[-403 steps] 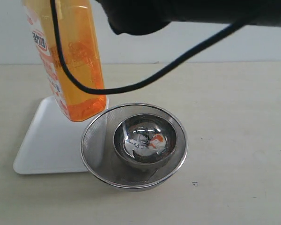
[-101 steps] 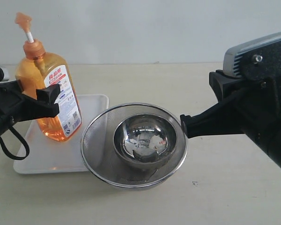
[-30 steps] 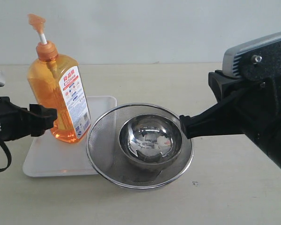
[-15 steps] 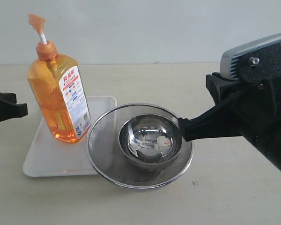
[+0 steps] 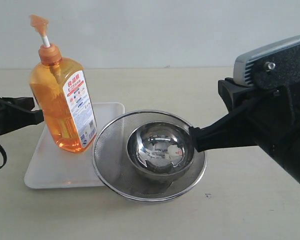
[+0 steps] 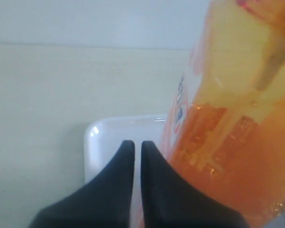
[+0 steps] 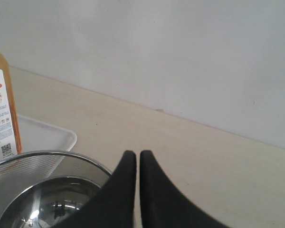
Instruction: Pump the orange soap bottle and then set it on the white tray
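Plainly, the tall clear-plastic orange soap bottle stands upright on the flat white rectangular tray, resting on its own base, so the placing looks done. The left pincer is pressed together on nothing, just beside the bottle's flank; it seems no longer needed for support. The right pincer, likewise pressed together and empty, hangs to the right of the round steel mesh sieve and its shiny steel bowl on the pale desk, apart from the bottle.

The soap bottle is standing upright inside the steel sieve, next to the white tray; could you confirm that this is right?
Not quite: the soap bottle stands upright on the white tray, next to the steel sieve, as the exterior view shows.
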Robot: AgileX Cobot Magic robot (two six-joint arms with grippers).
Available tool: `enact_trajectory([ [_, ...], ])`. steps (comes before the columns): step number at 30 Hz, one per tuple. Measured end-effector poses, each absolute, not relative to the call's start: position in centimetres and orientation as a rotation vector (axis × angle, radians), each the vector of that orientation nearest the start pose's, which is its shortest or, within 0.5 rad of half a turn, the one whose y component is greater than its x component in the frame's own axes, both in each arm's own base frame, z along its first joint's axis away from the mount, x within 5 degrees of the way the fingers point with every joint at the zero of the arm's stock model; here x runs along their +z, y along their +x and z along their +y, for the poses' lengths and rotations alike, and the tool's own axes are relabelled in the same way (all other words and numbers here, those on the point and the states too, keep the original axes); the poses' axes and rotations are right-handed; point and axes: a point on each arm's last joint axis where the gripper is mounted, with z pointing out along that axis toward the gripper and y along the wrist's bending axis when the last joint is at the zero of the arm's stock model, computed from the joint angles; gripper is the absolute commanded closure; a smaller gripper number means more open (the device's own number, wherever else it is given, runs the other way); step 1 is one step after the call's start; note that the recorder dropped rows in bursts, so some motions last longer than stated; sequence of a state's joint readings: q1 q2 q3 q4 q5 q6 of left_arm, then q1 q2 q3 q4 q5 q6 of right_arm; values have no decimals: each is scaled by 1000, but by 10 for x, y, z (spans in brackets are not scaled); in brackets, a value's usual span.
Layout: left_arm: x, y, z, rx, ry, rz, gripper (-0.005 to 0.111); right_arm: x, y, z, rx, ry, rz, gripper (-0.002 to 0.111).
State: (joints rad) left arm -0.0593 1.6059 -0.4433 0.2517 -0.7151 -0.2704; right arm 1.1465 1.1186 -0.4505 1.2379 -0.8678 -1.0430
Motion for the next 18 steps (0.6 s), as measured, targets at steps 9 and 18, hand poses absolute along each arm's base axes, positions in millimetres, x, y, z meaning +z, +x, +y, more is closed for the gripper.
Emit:
enact_trajectory([
  [9, 163, 271, -36, -333, 85, 1890, 102, 262, 140, 151, 156, -392, 1666, 108],
  [18, 164, 270, -40, -417, 57, 1888, 102, 262, 140, 152, 161, -398, 1670, 108],
])
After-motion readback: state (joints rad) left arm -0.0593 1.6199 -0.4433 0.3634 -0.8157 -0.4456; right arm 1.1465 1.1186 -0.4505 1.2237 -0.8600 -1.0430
